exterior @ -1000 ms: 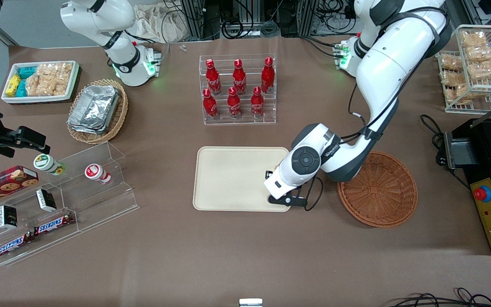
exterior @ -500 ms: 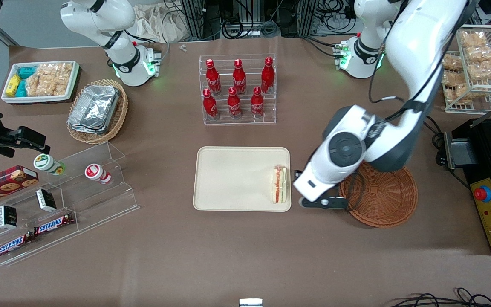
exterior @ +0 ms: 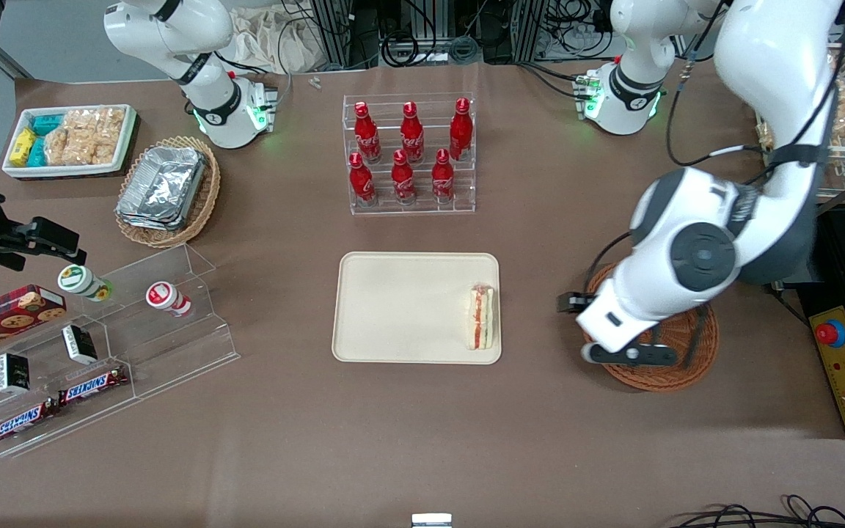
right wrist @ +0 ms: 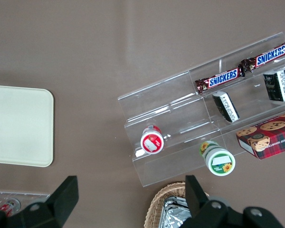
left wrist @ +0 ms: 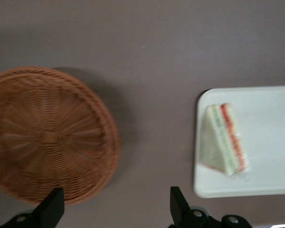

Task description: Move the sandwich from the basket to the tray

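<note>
Snack shelf (exterior: 100,352): clear stepped acrylic stand at the parked arm's end of the counter (exterior: 393,440), carrying two Snickers bars (exterior: 59,403), small dark packets, two lying cups and a red cookie box (exterior: 4,312).
White tray (exterior: 67,139): deep, filled with snack packets, farther from the front camera than the snack shelf.
Tan basket (exterior: 208,204): lighter wicker, holding silver foil containers, just beside the white tray.
Bottle rack (exterior: 411,154): clear stand with six red bottles in two rows, farther from the camera than the tray.
Tray (exterior: 400,308): cream-beige, flat on the counter near its middle; bare apart from the sandwich.
Sandwich (exterior: 481,317): lying on the tray, close against the rim at the working arm's end; red and pale layers show along its edge. The left wrist view shows the wedge (left wrist: 225,140) resting near a corner of the tray (left wrist: 270,142).
Hand (exterior: 617,330): raised above the counter over the basket's edge nearest the tray, fingers (left wrist: 51,209) spread wide apart with nothing between them.
Basket (exterior: 675,367): reddish-brown wicker, nothing in it in the left wrist view (left wrist: 47,137), well apart from the tray and partly covered by the working arm.
</note>
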